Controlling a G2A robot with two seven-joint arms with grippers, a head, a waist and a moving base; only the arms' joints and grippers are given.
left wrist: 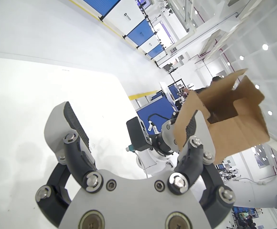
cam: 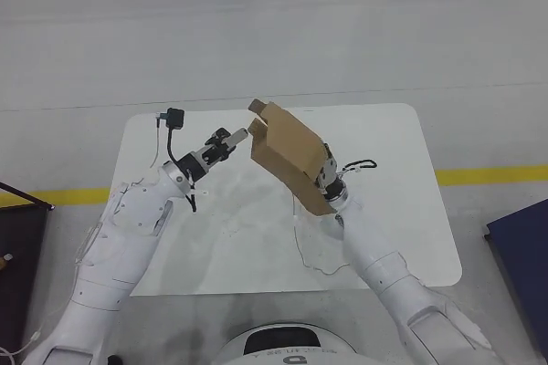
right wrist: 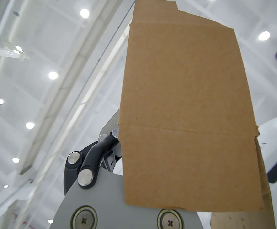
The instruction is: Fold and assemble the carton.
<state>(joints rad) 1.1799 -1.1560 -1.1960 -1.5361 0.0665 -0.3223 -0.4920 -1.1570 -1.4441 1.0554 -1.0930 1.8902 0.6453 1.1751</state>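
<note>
My right end effector clamps half-formed carton by one wall, holding it aloft over surface, open flaps turned toward left end effector. Left one spread wide, empty, just beside flaps; I judge it poised to fold them.

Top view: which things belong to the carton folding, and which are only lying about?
Job: carton, held by right gripper; left gripper, open beside it.
Just there: table; yellow line on the floor.
</note>
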